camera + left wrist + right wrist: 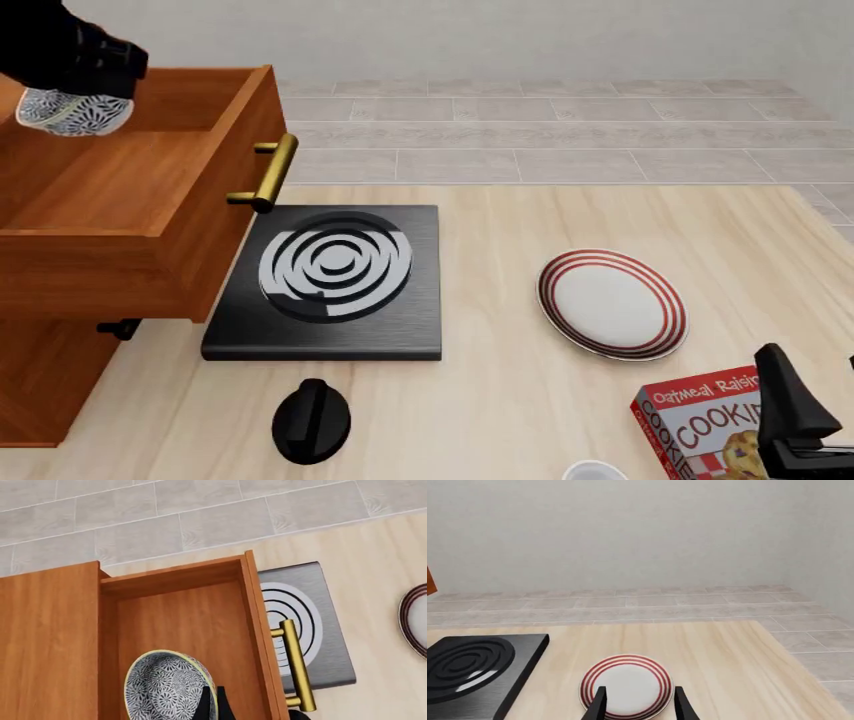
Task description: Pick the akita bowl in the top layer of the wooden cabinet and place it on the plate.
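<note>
**Bowl held above the open top drawer**

The left tool [78, 78] grips the speckled bowl [74, 112] by its rim and holds it tilted above the floor of the open top drawer [127, 215] of the cabinet [47, 385]. The right tool [638, 705] stands wide with nothing between its fingers, low over the desk [534, 400] near the plate [613, 304]. The plate lies bare beside the black slab [334, 275].

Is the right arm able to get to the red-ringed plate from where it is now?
Probably yes. The right gripper hangs open just before the plate, and nothing stands between them; the cookie box lies beside the arm, not in its way.
</note>
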Controlling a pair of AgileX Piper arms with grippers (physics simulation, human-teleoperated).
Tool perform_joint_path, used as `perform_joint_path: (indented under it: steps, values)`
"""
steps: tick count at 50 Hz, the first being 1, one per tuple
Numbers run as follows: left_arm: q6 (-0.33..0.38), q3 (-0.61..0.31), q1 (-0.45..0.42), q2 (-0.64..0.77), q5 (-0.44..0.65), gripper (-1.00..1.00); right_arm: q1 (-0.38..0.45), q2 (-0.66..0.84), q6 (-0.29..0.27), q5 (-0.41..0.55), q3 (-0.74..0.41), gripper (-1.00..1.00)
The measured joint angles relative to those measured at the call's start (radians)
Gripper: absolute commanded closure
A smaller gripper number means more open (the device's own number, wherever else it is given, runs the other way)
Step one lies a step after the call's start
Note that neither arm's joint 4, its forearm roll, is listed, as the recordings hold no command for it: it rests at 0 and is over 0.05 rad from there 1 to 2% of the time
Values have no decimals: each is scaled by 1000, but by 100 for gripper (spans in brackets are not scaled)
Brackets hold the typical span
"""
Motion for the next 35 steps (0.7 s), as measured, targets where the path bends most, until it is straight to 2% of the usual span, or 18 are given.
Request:
perform_joint_path:
  steps: [20,35]
  values:
    - [9,-127,-49,33,42,100,1,0,-2,0,0,-100]
    - [27,-177,-119,68,42,100,2,0,-4,0,1,-100]
